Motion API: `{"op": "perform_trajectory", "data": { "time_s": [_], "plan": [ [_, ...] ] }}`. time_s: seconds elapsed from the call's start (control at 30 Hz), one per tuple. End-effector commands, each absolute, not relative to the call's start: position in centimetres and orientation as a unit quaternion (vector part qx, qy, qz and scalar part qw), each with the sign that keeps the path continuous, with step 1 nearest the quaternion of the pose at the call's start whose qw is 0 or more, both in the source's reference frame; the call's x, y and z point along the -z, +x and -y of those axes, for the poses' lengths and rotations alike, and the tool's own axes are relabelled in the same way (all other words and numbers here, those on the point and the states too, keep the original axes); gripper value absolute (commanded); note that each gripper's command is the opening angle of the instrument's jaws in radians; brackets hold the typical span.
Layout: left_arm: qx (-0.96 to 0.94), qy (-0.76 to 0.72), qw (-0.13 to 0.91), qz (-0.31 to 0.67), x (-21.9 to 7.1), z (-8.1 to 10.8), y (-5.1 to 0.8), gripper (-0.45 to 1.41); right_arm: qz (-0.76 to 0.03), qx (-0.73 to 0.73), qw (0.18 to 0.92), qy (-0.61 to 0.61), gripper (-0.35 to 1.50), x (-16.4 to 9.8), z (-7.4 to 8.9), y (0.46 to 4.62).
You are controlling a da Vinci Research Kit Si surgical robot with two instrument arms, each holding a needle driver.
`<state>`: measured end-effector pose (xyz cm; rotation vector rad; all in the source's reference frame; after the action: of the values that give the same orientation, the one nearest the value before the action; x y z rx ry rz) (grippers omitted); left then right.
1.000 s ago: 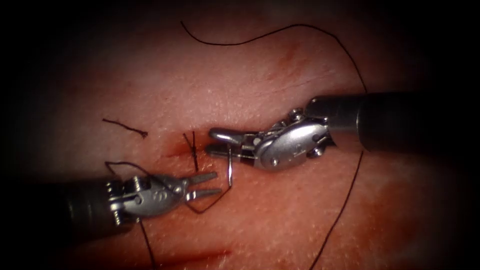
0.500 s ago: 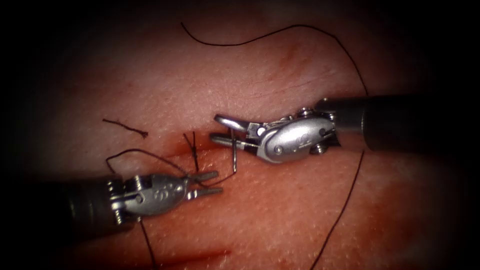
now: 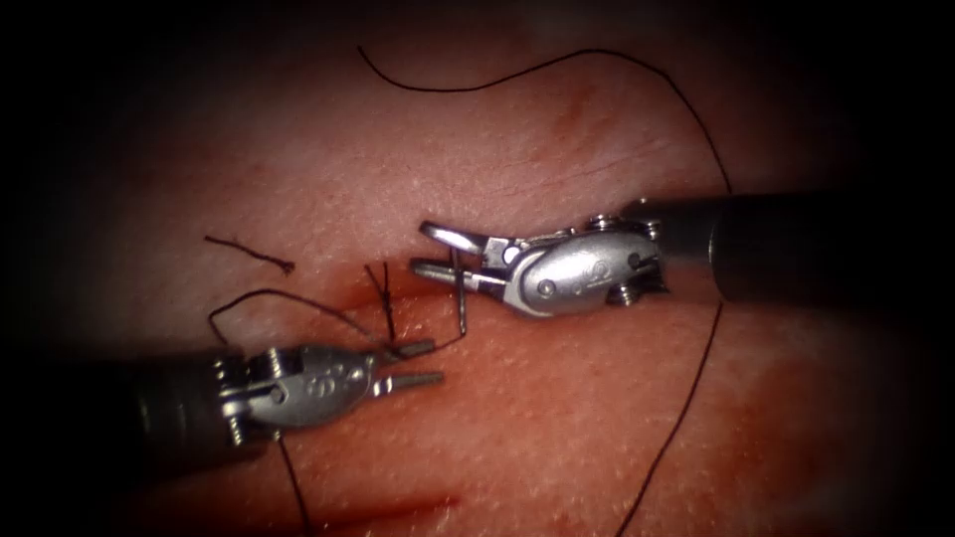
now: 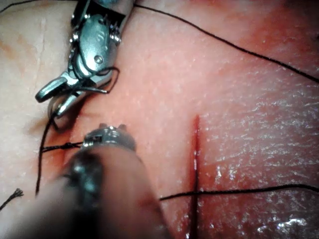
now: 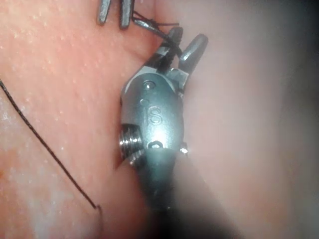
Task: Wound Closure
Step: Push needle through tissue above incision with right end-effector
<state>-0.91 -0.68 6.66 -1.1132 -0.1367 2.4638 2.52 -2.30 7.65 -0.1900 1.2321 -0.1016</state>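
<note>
My right tool (image 3: 430,253) comes in from the right, its jaws shut on the curved needle (image 3: 460,303) near the needle's upper end. The needle hangs down clear of the tissue (image 3: 557,428), just right of a stitch with short dark ends (image 3: 384,298) at the red cut (image 3: 343,298). Thread (image 3: 430,345) runs slack from the needle's lower end past the upper jaw of my left tool (image 3: 423,364), which is open and holds nothing. The left wrist view shows the right tool (image 4: 52,99) with the needle (image 4: 94,90) across it. The right wrist view shows the right tool's jaws (image 5: 185,42).
The long thread (image 3: 696,368) sweeps in a wide arc behind and under the right shaft. A short cut piece of thread (image 3: 249,249) lies left of the stitch. A second red line (image 3: 398,509) marks the tissue in front.
The right tool rose and carried the needle upward. The slack loop of thread under the left tool's jaws rose to the upper jaw. The left tool barely moved.
</note>
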Motion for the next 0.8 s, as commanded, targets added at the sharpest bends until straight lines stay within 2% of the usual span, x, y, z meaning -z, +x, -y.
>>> {"op": "perform_trajectory", "data": {
  "time_s": [0.03, 0.8],
  "plan": [
    [-0.889, -0.402, 0.215, 0.049, -6.71, 0.67, -0.96, -0.1, -0.577, 0.049, 0.81, -0.09, -0.35, -7.72, 2.34, 2.58],
    [-0.89, -0.4, 0.216, 0.046, -6.72, 0.69, -0.93, -0.1, -0.561, 0.129, 0.798, -0.177, -0.35, -7.16, 2.46, 2.42]
  ]
}}
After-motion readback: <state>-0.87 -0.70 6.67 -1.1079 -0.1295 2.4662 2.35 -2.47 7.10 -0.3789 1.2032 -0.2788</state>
